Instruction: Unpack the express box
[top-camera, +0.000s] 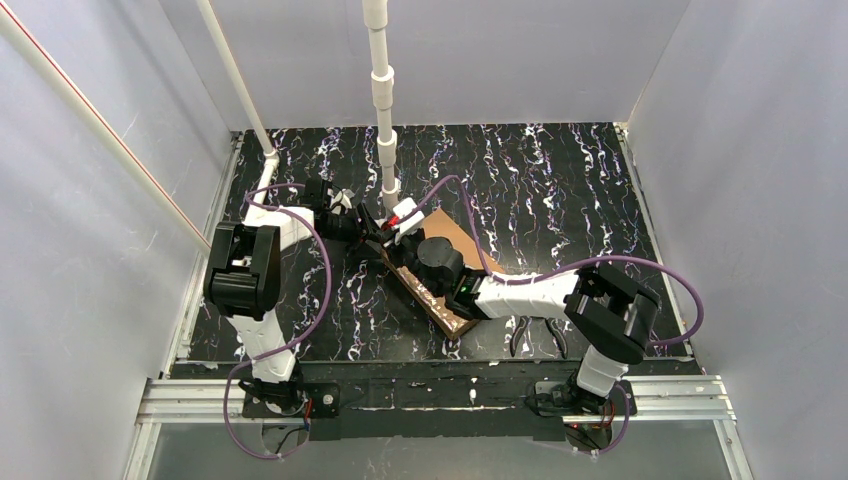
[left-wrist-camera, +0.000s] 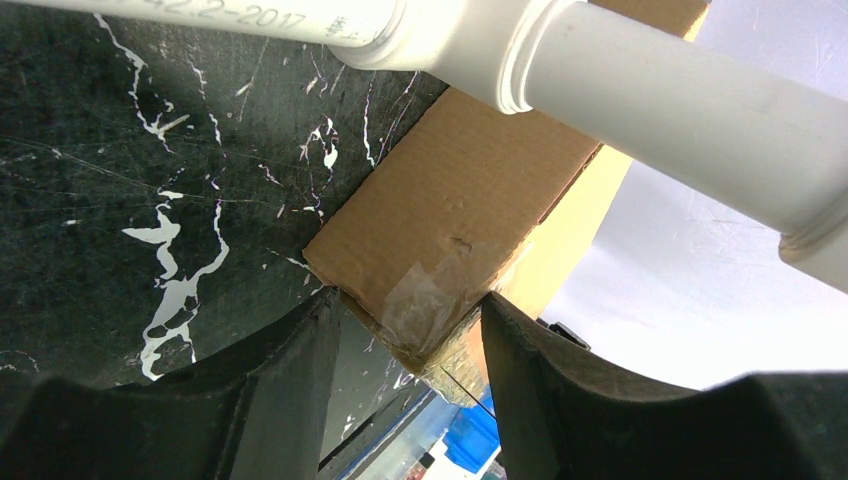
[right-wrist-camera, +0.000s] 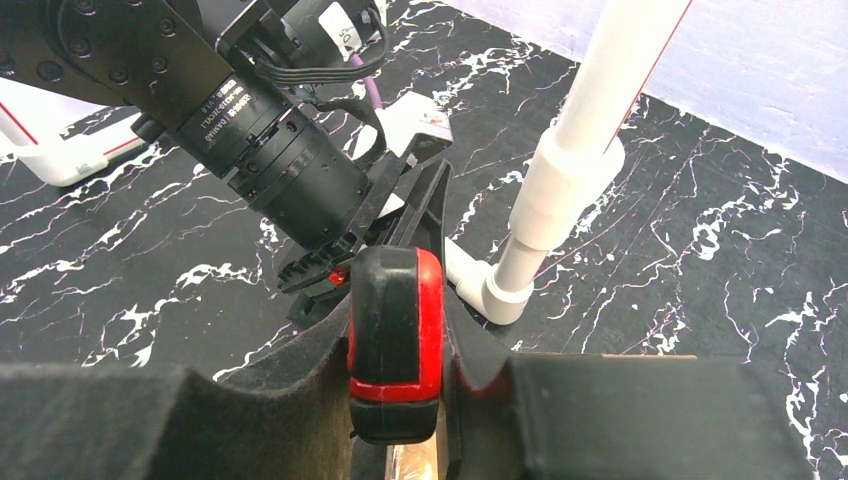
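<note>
The express box (left-wrist-camera: 450, 200) pokes one corner into the parted left end effector (left-wrist-camera: 410, 305) (right end effector (right-wrist-camera: 395, 350) clamps a red-black tool (right-wrist-camera: 395, 300)).

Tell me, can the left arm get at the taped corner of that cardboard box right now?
Probably yes: the left pincer straddles the taped corner of the express box, with nothing between its fingers and the cardboard.

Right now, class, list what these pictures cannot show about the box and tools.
Express box interior: top view, closed cardboard hides it.
Type of red tool: right wrist view, endways inside right claw.
Blue item: left wrist view, cut by bottom edge.
Left claw touching the box: left wrist view, unclear.
</note>
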